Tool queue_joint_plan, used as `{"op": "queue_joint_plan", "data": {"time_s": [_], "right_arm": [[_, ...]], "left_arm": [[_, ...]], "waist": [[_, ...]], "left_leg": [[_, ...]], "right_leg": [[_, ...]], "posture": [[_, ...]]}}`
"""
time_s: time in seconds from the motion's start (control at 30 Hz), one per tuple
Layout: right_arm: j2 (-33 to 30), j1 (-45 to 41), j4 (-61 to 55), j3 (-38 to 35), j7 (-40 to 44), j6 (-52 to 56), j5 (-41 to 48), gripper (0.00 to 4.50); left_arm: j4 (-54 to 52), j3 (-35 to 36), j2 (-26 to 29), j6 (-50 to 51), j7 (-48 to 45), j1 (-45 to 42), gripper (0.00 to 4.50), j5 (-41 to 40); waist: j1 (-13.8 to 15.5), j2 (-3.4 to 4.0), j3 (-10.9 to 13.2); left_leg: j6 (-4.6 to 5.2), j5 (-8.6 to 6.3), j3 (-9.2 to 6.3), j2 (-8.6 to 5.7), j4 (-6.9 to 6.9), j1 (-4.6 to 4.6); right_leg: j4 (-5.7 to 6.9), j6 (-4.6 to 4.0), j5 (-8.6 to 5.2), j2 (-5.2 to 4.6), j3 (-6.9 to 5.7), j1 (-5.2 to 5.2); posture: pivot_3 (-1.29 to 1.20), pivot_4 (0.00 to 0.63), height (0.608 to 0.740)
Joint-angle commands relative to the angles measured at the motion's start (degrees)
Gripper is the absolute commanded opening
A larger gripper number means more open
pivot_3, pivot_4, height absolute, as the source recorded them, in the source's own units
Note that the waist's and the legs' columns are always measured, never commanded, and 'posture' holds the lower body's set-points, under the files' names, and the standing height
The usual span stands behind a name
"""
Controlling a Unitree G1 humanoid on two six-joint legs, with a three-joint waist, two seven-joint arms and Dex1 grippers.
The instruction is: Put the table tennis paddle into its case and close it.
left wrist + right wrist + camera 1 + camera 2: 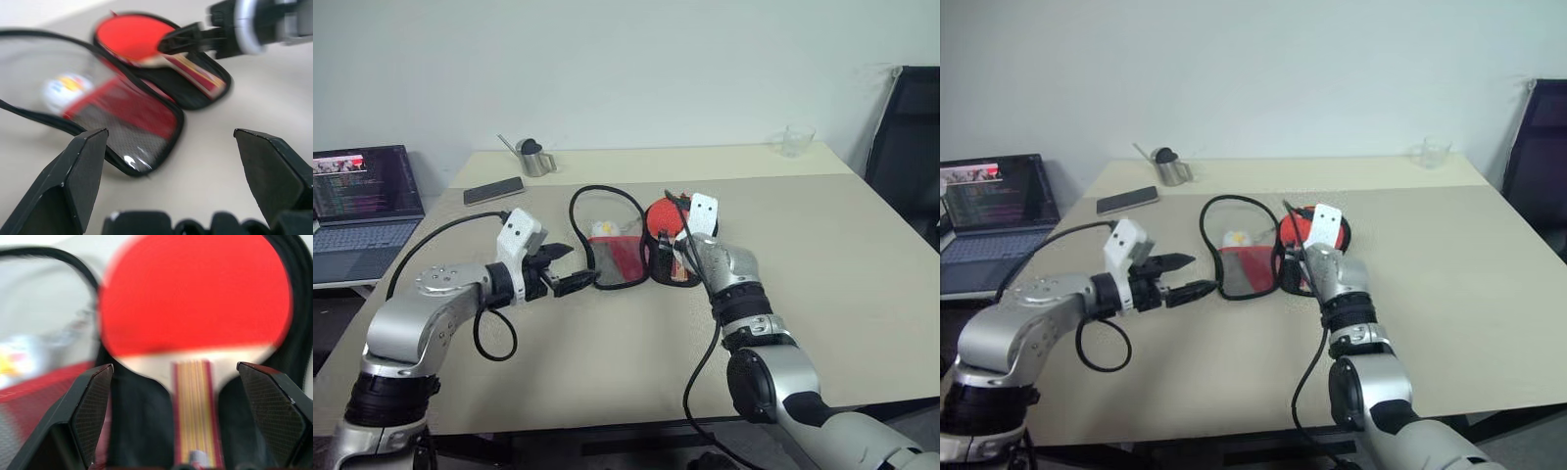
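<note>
Beige surface point(822, 294) against white wall; laptop point(362, 211) at left edge, phone point(493, 190) and metal cup point(536, 160) upper left. Case point(619, 257) at frame centre, lying unzipped, flap spread toward left. Paddle point(195, 303) lying inside case's right half, red face up, handle toward robot. Right claw point(195, 416) spread wide, grasping nothing, poised over handle. Left claw point(181, 181) released, empty, near flap's edge.

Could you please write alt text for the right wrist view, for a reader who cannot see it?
A table tennis paddle, red face up, lies in the black half of an open case, its striped wooden handle toward the camera. The right claw stands open above the handle, touching nothing.
</note>
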Motion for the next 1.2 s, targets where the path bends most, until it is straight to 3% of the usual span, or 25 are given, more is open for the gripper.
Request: {"op": "queue_joint_plan", "data": {"time_s": [0.03, 0.23, 0.43, 0.6, 0.77, 0.9, 1.2], "right_arm": [[-6.6, -0.1, -10.3, 3.9, 11.7, 9.2, 3.7, 4.46], [-19.0, 3.6, -19.1, 12.8, 35.1, 16.1, 9.4, 4.46], [-34.6, 11.3, -20.9, 21.3, 62.6, 1.1, 7.9, 4.46], [-39.7, 12.0, -20.0, 19.6, 73.7, -6.6, 9.2, 4.46], [-41.3, 12.7, -23.4, 17.4, 77.9, -7.9, 11.1, 4.46], [-42.9, 14.1, -27.0, 16.6, 79.8, -7.2, 12.1, 4.50], [-43.1, 14.5, -26.4, 15.4, 74.5, -9.5, 8.9, 4.50]], "left_arm": [[1.5, 0.6, -0.3, -1.3, -0.1, -1.1, 4.50, 0.4], [3.7, 3.6, 2.0, -3.7, -1.0, 1.5, 4.50, 1.5], [9.9, 5.6, 3.4, -5.7, 0.1, 1.6, 4.50, 3.8], [21.6, 4.3, 3.0, -9.5, 1.1, -1.9, 4.50, 7.7], [34.1, 1.2, -1.0, -13.7, 5.4, -9.4, 4.50, 13.2], [39.2, -2.1, -3.9, -16.3, 3.5, -12.8, 3.51, 15.8], [51.3, -4.8, -14.2, -19.4, 8.8, -22.1, 0.16, 20.5]], "waist": [[0.0, 0.00, 0.0], [-0.3, -0.01, 0.0], [0.2, -0.02, 0.0], [0.6, -0.05, 0.0], [1.4, -0.11, 0.0], [1.6, -0.15, 0.0], [1.8, -0.18, 0.0]], "left_leg": [[0.01, 0.00, 0.00, -0.01, 0.00, -0.01], [0.03, -0.02, 0.05, 0.06, -0.04, 0.01], [0.05, -0.02, 0.05, 0.06, 0.01, 0.02], [0.04, -0.02, 0.07, 0.07, 0.02, 0.08], [0.02, -0.01, 0.04, 0.07, 0.05, 0.06], [0.01, -0.01, -0.02, 0.04, 0.07, -0.06], [0.01, -0.01, -0.06, -0.07, 0.12, -0.10]], "right_leg": [[-0.02, 0.00, 0.00, 0.00, 0.00, 0.00], [-0.05, 0.00, 0.00, 0.02, 0.02, -0.01], [-0.05, 0.01, 0.00, 0.05, -0.09, 0.04], [-0.05, 0.01, 0.00, 0.05, -0.16, 0.06], [-0.01, 0.00, 0.01, 0.02, -0.17, 0.05], [-0.10, 0.01, 0.01, -0.05, -0.17, 0.04], [-0.08, 0.02, 0.02, -0.14, -0.19, 0.04]], "posture": [[0.00, 0.150, 0.740], [0.00, 0.150, 0.740], [0.00, 0.150, 0.740], [0.00, 0.150, 0.740], [0.00, 0.150, 0.740], [0.00, 0.150, 0.740], [0.00, 0.150, 0.740]]}}
